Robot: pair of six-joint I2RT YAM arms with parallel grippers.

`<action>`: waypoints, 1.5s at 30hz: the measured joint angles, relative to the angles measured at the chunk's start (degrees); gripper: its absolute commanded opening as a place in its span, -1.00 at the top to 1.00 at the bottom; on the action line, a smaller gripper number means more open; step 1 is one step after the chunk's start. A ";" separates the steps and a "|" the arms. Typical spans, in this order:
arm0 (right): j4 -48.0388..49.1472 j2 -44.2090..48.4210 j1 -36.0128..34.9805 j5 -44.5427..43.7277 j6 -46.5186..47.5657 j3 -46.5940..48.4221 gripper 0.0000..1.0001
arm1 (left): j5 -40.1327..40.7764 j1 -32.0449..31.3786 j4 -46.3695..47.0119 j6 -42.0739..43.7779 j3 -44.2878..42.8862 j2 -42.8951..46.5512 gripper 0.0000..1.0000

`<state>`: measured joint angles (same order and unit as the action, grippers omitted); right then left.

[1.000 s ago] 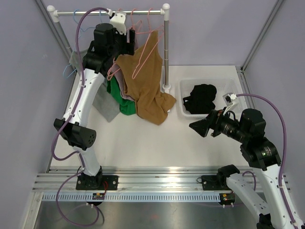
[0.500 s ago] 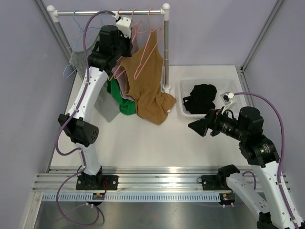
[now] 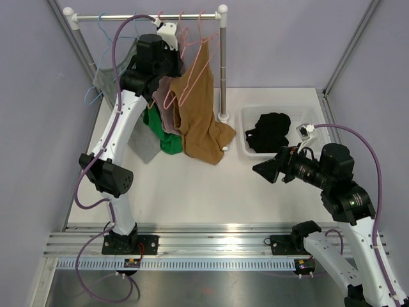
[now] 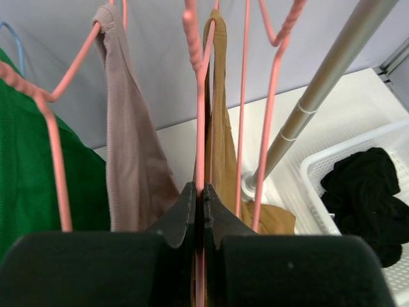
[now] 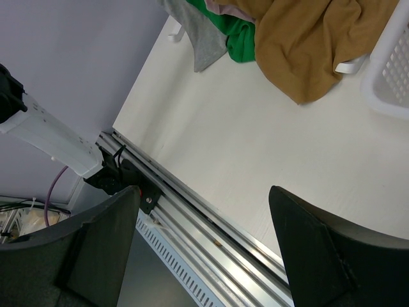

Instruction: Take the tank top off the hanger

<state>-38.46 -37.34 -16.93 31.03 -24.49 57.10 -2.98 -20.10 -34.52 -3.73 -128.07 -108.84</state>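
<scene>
The brown tank top [image 3: 199, 118] hangs from a pink wire hanger [image 3: 186, 86] on the white rail [image 3: 115, 16], its hem pooled on the table. My left gripper [image 3: 179, 64] is up by the rail. In the left wrist view it [image 4: 200, 192] is shut on the pink hanger [image 4: 200, 121], with the tank top's strap [image 4: 219, 96] just behind the wire. My right gripper [image 3: 265, 169] hovers open over the table's right half, holding nothing [image 5: 201, 198]; the tank top's hem [image 5: 307, 45] lies far ahead of it.
More pink hangers, a mauve garment [image 4: 131, 147], a green one [image 4: 25, 166] and a grey one [image 3: 144, 144] crowd the rail's left part. The rack's upright pole [image 3: 223, 64] stands right of the tank top. A white basket [image 3: 246, 134] holds black clothing [image 3: 271, 131].
The left arm moved slightly down and sideways and its jaws shut on the pink hanger wire. The tank top swung and now hangs narrower. The right arm has barely moved.
</scene>
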 measured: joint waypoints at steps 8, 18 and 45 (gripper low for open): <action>-0.46 0.87 0.00 0.04 0.04 1.11 -0.79 | 2.43 -1.64 -1.90 -3.39 -0.50 2.80 1.00; -1.29 1.51 0.00 0.13 0.26 2.49 -0.79 | 4.04 -1.68 -0.76 -5.90 1.51 11.34 1.00; 0.35 1.84 0.00 4.07 0.83 2.54 -0.99 | -3.91 -2.32 3.34 -18.14 49.64 60.92 1.00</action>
<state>-38.11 -35.51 -16.93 35.09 -23.66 59.64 -6.90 -22.41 -31.18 -21.87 -78.43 -47.92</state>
